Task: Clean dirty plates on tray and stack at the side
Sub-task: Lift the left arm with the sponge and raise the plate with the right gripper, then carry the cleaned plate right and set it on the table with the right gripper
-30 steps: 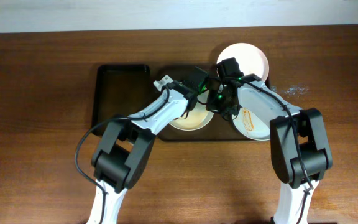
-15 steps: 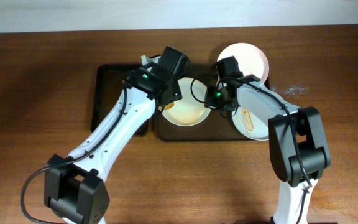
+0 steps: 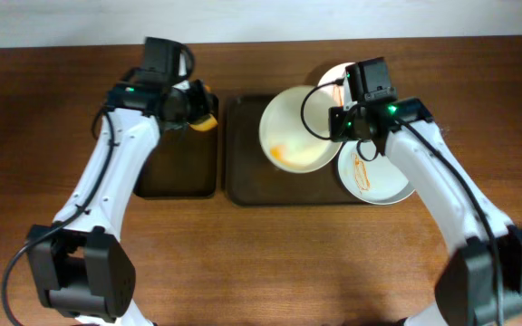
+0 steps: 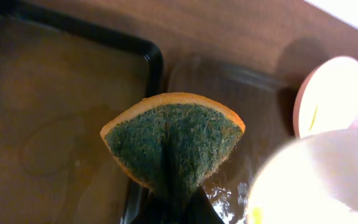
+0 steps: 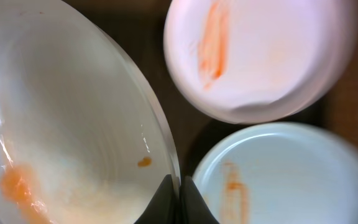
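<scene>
Brown wood tabletop, pale wall strip running along the far edge. Two dark trays are sitting side by side: left tray and right tray.

- Held plate: white and round, hanging over the right tray and looking raised and tilted. It's carrying an orange smear low on its inner face.
- Right gripper is pinching that plate's rim, jaws nearly closed on the thin edge.
- Streaked plate is lying at the tray's right end, showing a thin orange line.
- Far plate is sitting behind it, mostly under the right arm.
- Left gripper is clamping a folded sponge, orange body with green scouring face, over the seam between the two trays.

View differences:
- Right wrist is showing a small orange dot near the held rim and an orange streak on the far plate; overhead is showing only part of the streak.
- Left wrist is showing a glossy sheen on the left tray's floor. Possibly a water film, hard to tell.
</scene>
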Controlling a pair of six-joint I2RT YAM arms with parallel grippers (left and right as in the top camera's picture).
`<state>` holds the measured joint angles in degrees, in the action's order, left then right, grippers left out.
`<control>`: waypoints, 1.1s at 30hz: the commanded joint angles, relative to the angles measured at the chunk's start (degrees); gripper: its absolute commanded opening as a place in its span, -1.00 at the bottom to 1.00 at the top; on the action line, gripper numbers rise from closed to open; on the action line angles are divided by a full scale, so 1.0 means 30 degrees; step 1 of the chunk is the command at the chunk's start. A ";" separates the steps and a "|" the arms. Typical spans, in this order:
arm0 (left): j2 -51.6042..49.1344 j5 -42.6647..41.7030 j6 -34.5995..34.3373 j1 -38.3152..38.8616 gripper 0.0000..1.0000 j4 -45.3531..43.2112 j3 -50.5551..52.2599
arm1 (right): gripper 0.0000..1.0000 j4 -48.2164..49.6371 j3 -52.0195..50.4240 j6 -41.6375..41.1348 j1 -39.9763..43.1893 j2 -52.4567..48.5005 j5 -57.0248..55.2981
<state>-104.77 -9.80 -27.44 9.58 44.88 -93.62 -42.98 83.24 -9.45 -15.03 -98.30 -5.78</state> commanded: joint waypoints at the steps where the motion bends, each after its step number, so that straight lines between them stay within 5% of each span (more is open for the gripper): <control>1: 0.0160 -0.1144 0.0379 -0.0131 -1.00 -0.0539 -0.0058 | -0.92 -0.0437 0.0117 0.0291 -0.2098 0.0095 -0.7009; 8: -0.0707 -0.1209 -0.0328 -0.0124 -1.00 -0.0597 -0.0051 | -0.92 -0.0189 0.0117 -0.1246 -0.7213 0.0080 -1.9606; 19: -0.1435 -0.2324 -0.0685 0.0066 -1.00 -0.0641 -0.0051 | -0.92 -0.0022 0.0117 -0.1603 -0.8735 0.0080 -2.2513; 27: -0.1537 -0.2324 -0.2149 0.1027 -1.00 -0.1384 -0.0051 | -0.92 0.0117 0.0117 -0.2018 -0.6193 0.2375 -1.7114; 33: -0.2157 -0.2302 -0.2142 0.2040 -1.00 -0.1683 -0.0051 | -0.92 0.0146 0.0117 -0.2025 0.3300 0.5690 -0.6054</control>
<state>-109.30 -16.12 -33.10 14.02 40.80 -93.62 -42.59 83.35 -14.37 -17.21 -85.52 -43.24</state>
